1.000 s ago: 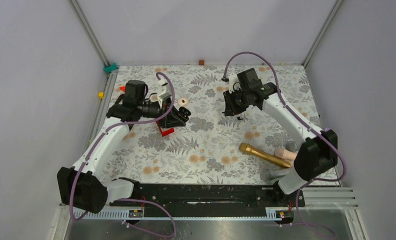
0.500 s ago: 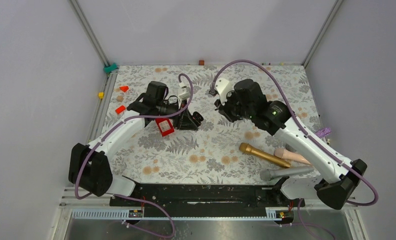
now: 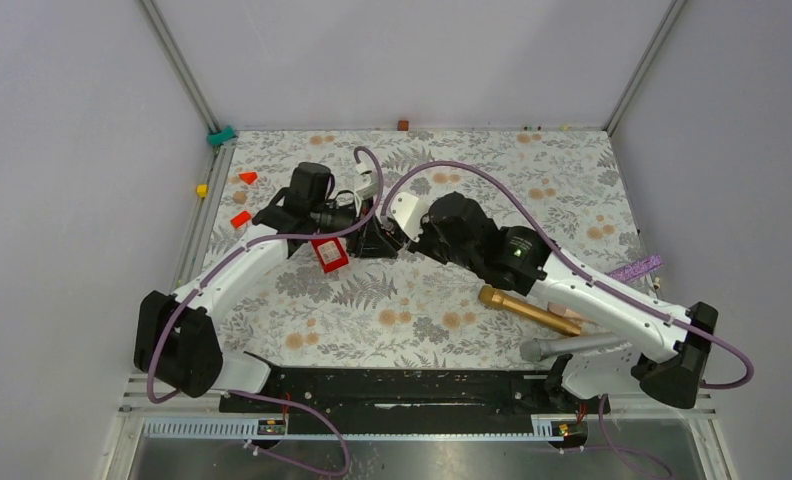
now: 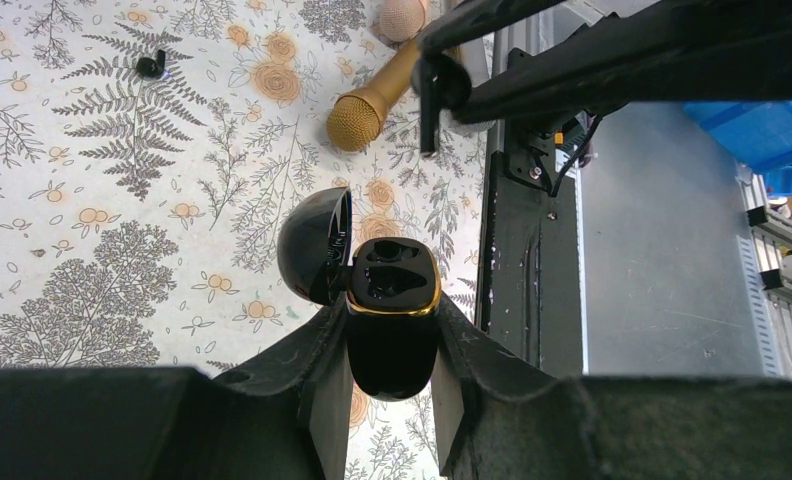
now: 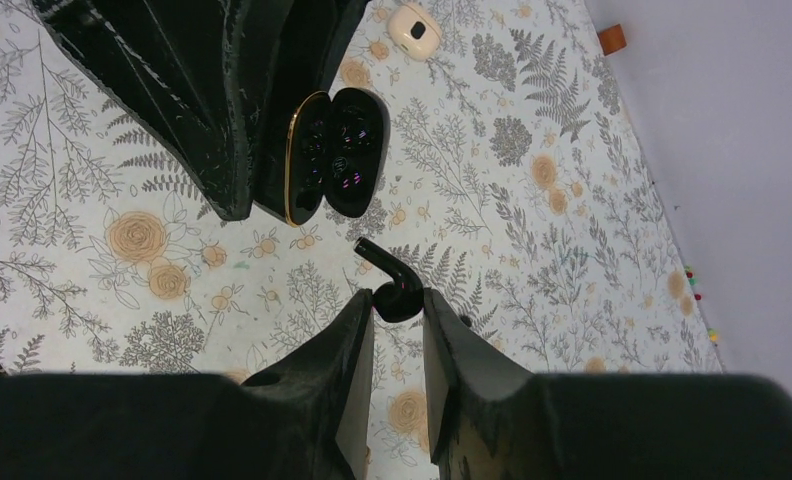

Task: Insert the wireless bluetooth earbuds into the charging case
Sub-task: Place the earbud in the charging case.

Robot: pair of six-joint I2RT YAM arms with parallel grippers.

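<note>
While the left pincer (image 4: 392,335) squeezes the black charging case (image 4: 392,290) with its lid wide open, the right pincer (image 5: 399,312) pinches one black earbud (image 5: 390,278) by its fat end. That earbud hangs near the case but does not touch it. A second black earbud (image 4: 152,66) lies well away on the flowery tabletop (image 4: 82,250). A gold microphone (image 4: 372,100) lies there too.

Black gold-rimmed charging case (image 4: 392,345), black earbud (image 5: 385,268), grey-orange floral cloth (image 3: 422,305).

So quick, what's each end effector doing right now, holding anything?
Left end effector: closed on the open black charging case.
Right end effector: closed on a black earbud.
</note>
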